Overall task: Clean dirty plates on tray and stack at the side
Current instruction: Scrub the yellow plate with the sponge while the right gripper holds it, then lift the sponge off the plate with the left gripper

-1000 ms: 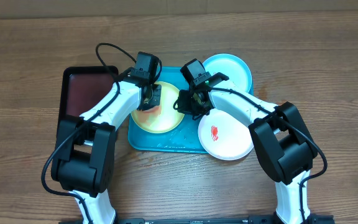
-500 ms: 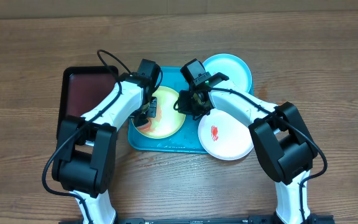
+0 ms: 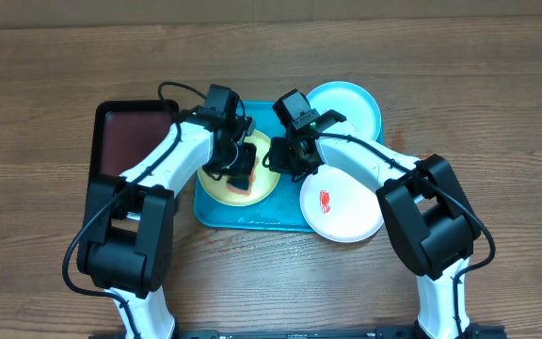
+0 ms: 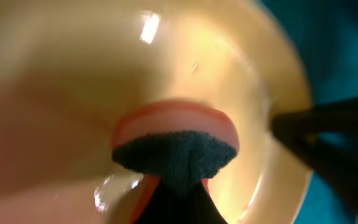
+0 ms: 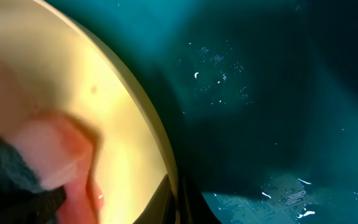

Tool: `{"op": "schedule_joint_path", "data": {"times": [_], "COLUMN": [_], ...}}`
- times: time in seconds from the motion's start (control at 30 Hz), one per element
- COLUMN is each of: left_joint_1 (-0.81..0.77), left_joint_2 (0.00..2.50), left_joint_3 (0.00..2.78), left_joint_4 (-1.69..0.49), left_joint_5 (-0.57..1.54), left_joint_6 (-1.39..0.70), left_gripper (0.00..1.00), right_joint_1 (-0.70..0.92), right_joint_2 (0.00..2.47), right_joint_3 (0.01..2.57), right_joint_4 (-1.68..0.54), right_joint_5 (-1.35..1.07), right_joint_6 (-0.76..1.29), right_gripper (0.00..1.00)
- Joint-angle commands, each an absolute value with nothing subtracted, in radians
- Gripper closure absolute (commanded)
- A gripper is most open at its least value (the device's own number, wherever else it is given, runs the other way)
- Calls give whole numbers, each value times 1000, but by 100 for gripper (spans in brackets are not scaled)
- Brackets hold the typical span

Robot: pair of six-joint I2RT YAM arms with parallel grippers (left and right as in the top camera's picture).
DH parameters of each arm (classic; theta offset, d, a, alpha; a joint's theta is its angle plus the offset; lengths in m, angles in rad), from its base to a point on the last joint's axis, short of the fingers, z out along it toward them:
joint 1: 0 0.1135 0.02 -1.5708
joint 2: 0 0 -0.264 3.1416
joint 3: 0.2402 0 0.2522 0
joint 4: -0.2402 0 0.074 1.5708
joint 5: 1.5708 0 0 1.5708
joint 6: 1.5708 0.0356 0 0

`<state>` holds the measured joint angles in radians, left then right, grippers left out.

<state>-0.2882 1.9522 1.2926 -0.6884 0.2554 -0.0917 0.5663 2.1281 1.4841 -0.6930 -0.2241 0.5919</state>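
Note:
The yellow-green-rimmed plate (image 3: 263, 182) lies on the turquoise tray (image 3: 252, 217). My left gripper (image 3: 240, 162) is shut on a pink sponge with a dark scrub pad (image 4: 174, 144) and presses it on the plate's inside (image 4: 61, 74). My right gripper (image 3: 288, 158) is shut on the plate's right rim (image 5: 166, 168), with the tray floor (image 5: 266, 93) beyond it. The pale cyan plate (image 3: 349, 105) sits at the tray's far right corner. The white plate (image 3: 343, 205), with a red smear, overlaps the tray's right edge.
A black tray with a dark-red inside (image 3: 125, 141) stands left of the turquoise tray. Both arms cross over the tray. The wooden table (image 3: 497, 113) stretches around on all sides.
My left gripper has carried the sponge from the plate's left edge toward its middle and right. The right gripper has stayed on the rim.

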Motion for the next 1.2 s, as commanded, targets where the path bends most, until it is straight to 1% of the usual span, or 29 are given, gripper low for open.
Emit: {"op": "schedule_joint_path", "data": {"times": [0.0, 0.13, 0.2, 0.3, 0.37, 0.5, 0.73, 0.87, 0.97, 1.17], "left_joint_1": [-296, -295, -295, -292, -286, -262, -223, -199, -184, -163], "left_joint_2": [1950, 1950, 1950, 1950, 1950, 1950, 1950, 1950, 1950, 1950], "left_joint_3": [1290, 1290, 1290, 1292, 1311, 1423, 1738, 1881, 1922, 1909], "left_joint_4": [-625, -549, -530, -528, -560, -705, -1016, -1150, -1198, -1204], "left_joint_5": [290, 192, 93, -68, -118, -122, -84, -47, -42, -44], "left_joint_6": [-59, -62, -95, -160, -183, -207, -238, -241, -240, -239], "left_gripper": [96, 96, 96, 96, 96, 96, 96, 96, 96, 96], "right_joint_1": [583, 583, 583, 583, 583, 583, 583, 582, 583, 620], "right_joint_2": [2154, 2154, 2154, 2154, 2154, 2154, 2154, 2143, 2125, 2069], "right_joint_3": [1478, 1478, 1478, 1478, 1478, 1478, 1481, 1512, 1554, 1641], "right_joint_4": [-687, -690, -690, -691, -693, -691, -697, -751, -823, -979], "right_joint_5": [-226, -226, -226, -226, -225, -225, -226, -205, -130, 59], "right_joint_6": [603, 603, 603, 603, 603, 603, 603, 602, 597, 572], "right_gripper": [96, 96, 96, 96, 96, 96, 96, 96, 96, 96]}}
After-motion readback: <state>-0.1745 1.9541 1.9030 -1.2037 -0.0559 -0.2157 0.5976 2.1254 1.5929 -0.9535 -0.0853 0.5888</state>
